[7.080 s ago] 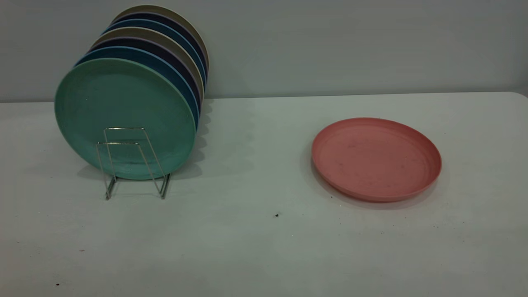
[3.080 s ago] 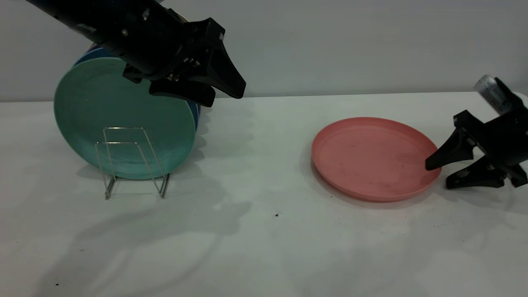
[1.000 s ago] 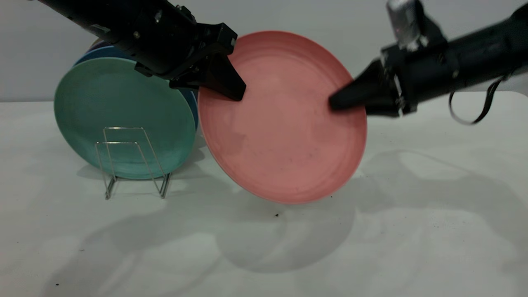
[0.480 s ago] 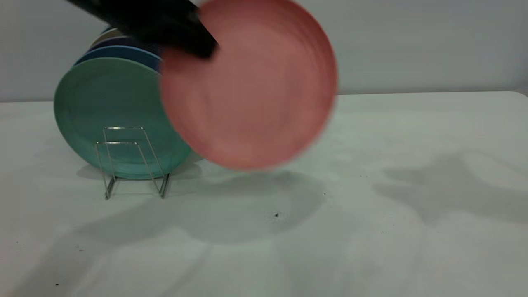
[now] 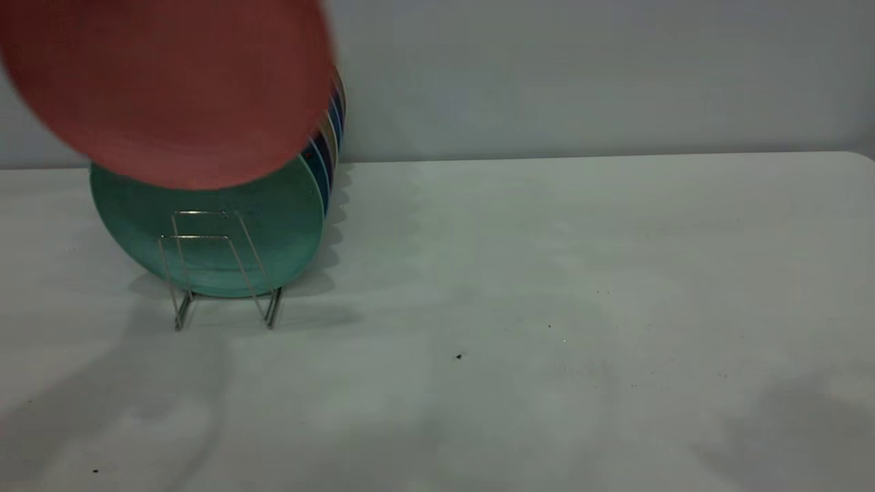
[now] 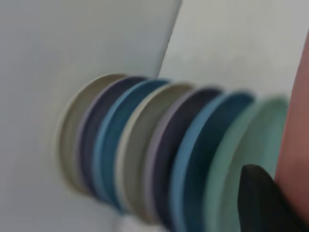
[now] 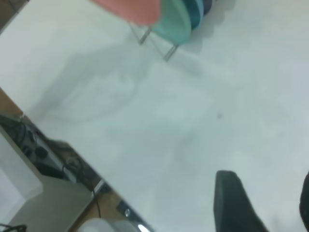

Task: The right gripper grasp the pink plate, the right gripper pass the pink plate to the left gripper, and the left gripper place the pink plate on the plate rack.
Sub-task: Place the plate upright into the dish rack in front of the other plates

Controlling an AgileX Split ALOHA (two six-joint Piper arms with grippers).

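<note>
Left gripper (image 6: 270, 203) jaws on upright pink plate (image 5: 171, 89), face toward camera.

Level front camera; both wrist cameras share the plate rack (image 5: 222, 270).

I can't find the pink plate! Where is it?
In the exterior view, the pink plate is up in the air at the left, in front of the green plate and above the wire rack.
</note>
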